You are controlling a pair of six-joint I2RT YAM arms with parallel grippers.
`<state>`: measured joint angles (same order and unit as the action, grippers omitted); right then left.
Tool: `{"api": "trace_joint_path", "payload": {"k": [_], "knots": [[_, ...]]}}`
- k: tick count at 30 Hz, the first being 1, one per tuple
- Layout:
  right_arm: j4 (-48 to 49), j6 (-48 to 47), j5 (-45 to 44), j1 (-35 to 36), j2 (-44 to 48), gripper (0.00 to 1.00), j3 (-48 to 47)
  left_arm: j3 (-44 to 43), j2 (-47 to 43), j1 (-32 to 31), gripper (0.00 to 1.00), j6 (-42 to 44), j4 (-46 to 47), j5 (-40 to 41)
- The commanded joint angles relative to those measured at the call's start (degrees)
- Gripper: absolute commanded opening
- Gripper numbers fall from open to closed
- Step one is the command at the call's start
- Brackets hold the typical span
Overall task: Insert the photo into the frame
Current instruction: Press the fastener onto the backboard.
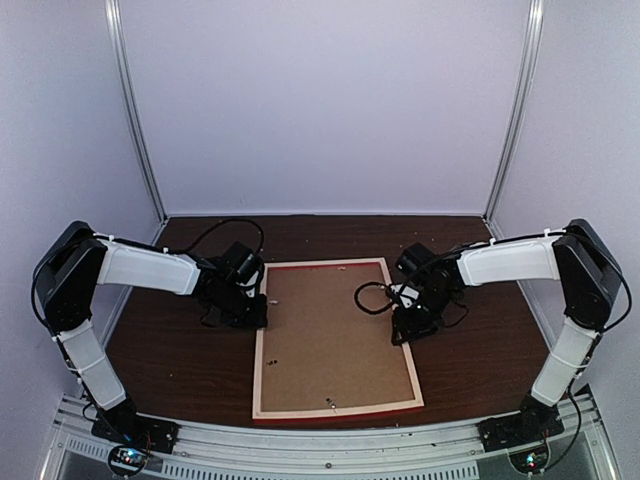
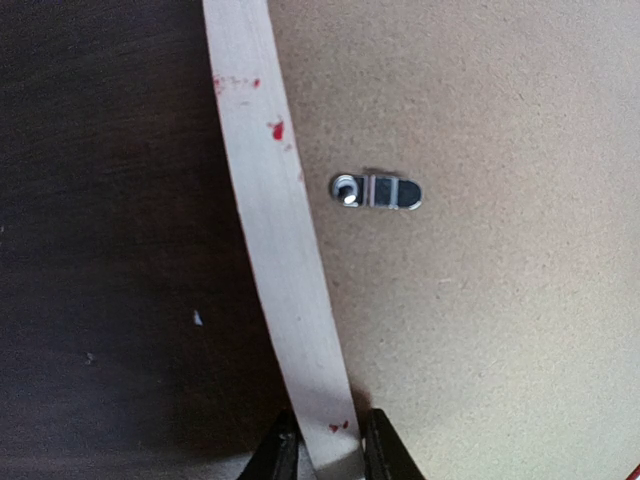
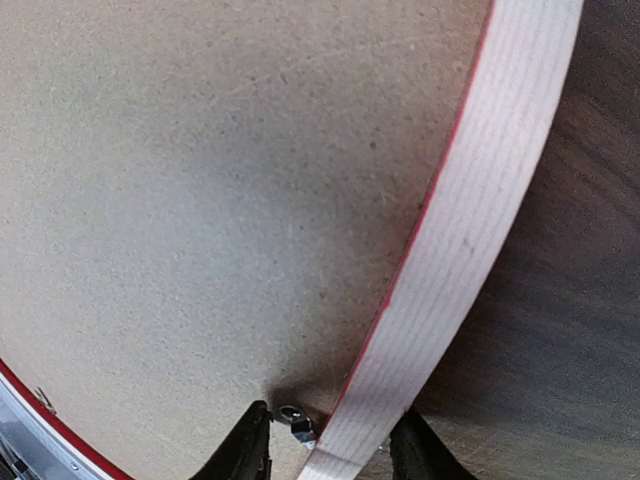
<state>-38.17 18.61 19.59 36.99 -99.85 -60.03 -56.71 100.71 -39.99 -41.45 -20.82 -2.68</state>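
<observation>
- The frame lies face down in the middle of the dark wooden table. Its lower rail is close to the table's near edge, and its long sides run toward the far edge.
- Only the top view shows the whole rectangle: pale bare-wood rails around a flat brown backing board, with a glossy red strip along the near rail's outer face.
- Left wrist view: the left gripper is narrow, its two black fingers pressed against either side of the frame's left rail. This view alone shows red paint specks on the smooth wood; a small metal turn button lies flat on the grainy board.
- Right wrist view: the right gripper straddles the right rail with its jaws partly apart. There is slack on the board side, where a small metal tab sits. The rail's fine straight grain and a thin red line along its inner edge show only here.
</observation>
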Motion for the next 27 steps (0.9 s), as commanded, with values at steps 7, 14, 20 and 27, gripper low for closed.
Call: {"api": "trace_joint_path", "payload": {"k": [7, 14, 20, 27], "knots": [[1.2, -2.1, -0.3, -0.2, 0.0, 0.43, 0.2, 0.1, 1.3, -1.1, 0.24, 1.6, -1.1, -1.3], [2.0, -0.4, -2.9, -0.3, -0.1, 0.42, -1.1, -0.1, 1.3, -1.1, 0.24, 1.6, -1.1, -1.4], [3.1, 2.0, -5.7, -2.2, -3.1, 0.40, -3.6, -0.4, 1.0, -1.1, 0.28, 1.5, -1.1, -2.0], [5.3, 2.1, -5.9, -4.3, -5.4, 0.38, -4.7, -2.0, 1.5, -1.1, 0.31, 1.6, -1.8, -2.9]]}}
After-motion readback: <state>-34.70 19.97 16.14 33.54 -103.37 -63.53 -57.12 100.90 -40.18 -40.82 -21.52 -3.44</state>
